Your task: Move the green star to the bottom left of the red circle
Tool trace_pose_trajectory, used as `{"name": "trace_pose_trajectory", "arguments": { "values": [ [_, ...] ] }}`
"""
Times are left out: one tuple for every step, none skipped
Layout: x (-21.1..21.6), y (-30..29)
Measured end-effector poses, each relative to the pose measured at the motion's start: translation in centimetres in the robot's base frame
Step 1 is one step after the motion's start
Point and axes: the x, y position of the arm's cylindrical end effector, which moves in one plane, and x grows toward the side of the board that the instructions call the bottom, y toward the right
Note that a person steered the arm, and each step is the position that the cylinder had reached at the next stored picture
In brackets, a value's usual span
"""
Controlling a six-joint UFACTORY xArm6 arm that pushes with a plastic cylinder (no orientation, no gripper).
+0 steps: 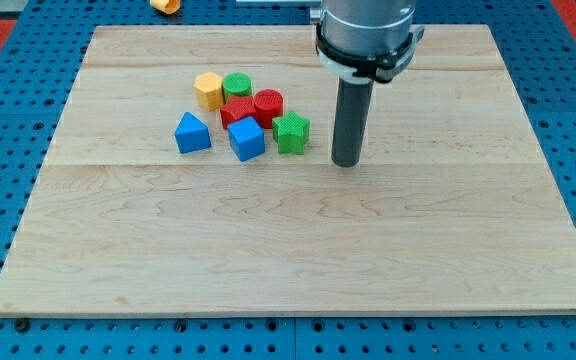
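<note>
The green star [291,132] lies on the wooden board [298,250], just to the lower right of the red circle [268,104] and touching it. My tip [345,162] rests on the board a short way to the right of the green star, with a small gap between them. The rod rises from it to the arm's grey body at the view's top.
A red star [235,111] sits left of the red circle. A blue cube [247,139] is left of the green star. A blue triangle [191,133], a yellow hexagon [209,90] and a green circle [237,86] complete the cluster. A yellow object [165,5] lies off the board.
</note>
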Motion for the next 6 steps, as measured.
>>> {"name": "trace_pose_trajectory", "arguments": {
  "values": [
    [-1.9, -2.2],
    [-1.9, -3.2],
    [-2.3, -5.7],
    [-3.1, -8.5],
    [-3.7, -7.6],
    [-3.2, 0.5]
  ]
}}
